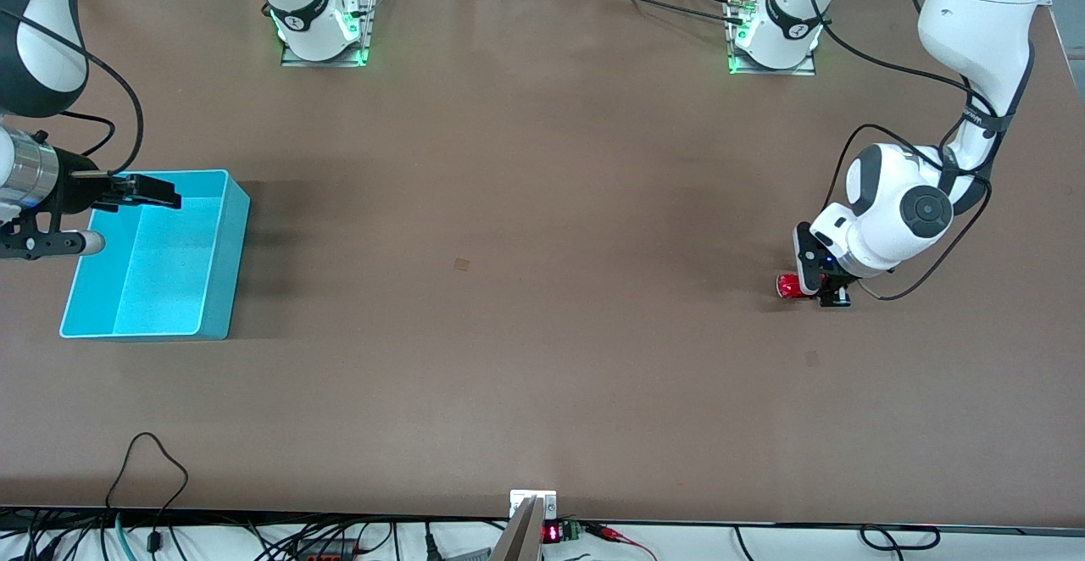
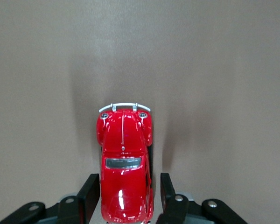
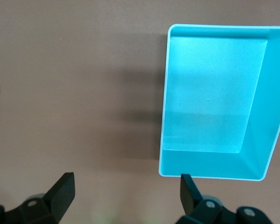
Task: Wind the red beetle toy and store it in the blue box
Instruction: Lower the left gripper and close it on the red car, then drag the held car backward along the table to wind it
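Left gripper [image 2: 125, 196] low on the worktop [image 1: 542, 290], jaws straddling the red beetle toy [image 2: 124, 163], apparently not clamped, set for winding. Right gripper [image 3: 126, 191] waits, jaws apart, over the empty blue box [image 1: 216, 290].

No legible text — no labels, no numbers.
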Robot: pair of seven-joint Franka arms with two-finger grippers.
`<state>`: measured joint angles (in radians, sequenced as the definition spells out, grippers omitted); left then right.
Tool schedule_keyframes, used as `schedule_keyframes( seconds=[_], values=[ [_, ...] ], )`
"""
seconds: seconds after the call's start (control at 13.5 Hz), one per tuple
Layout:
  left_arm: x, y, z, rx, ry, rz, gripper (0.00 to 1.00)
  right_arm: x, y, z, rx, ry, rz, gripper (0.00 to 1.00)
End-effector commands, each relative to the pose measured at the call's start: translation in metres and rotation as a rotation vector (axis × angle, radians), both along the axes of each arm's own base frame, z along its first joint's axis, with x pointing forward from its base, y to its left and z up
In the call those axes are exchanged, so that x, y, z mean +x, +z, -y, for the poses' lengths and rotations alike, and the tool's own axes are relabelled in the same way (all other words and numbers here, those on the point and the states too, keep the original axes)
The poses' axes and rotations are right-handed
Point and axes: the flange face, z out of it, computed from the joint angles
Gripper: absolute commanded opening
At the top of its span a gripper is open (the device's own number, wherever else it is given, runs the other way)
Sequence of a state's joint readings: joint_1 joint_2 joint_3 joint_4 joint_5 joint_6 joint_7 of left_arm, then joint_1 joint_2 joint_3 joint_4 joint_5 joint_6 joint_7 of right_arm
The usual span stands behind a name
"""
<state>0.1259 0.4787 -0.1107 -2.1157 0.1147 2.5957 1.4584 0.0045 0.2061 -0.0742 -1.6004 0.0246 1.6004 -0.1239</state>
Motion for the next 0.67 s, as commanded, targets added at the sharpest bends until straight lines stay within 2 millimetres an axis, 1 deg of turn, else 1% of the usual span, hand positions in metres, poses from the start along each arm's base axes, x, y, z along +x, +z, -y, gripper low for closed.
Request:
schedule_keyframes(
  seconds=[0.0, 0.15, 0.22, 0.44, 0.59],
  values=[
    [0.0001, -0.0011, -0.0022, 0.003, -0.02, 0.01, 0.47, -0.0022, 0.0024, -0.0031, 0.003, 0.015, -0.007, 1.0],
    [0.0003, -0.0003, -0.0022, 0.003, -0.02, 0.012, 0.37, -0.0018, 0.0032, -0.0024, 0.004, 0.013, -0.004, 1.0],
    [0.0003, -0.0003, -0.0022, 0.003, -0.021, 0.012, 0.35, -0.0019, 0.0032, -0.0033, 0.005, 0.014, -0.005, 1.0],
    [0.0007, -0.0006, -0.0022, 0.004, -0.022, 0.012, 0.31, -0.0022, 0.0025, -0.0024, 0.005, 0.013, -0.007, 1.0],
    [0.0003, -0.0016, -0.0022, 0.004, -0.03, 0.008, 0.3, -0.0019, 0.0031, -0.0032, 0.005, 0.014, -0.005, 1.0]
  ],
)
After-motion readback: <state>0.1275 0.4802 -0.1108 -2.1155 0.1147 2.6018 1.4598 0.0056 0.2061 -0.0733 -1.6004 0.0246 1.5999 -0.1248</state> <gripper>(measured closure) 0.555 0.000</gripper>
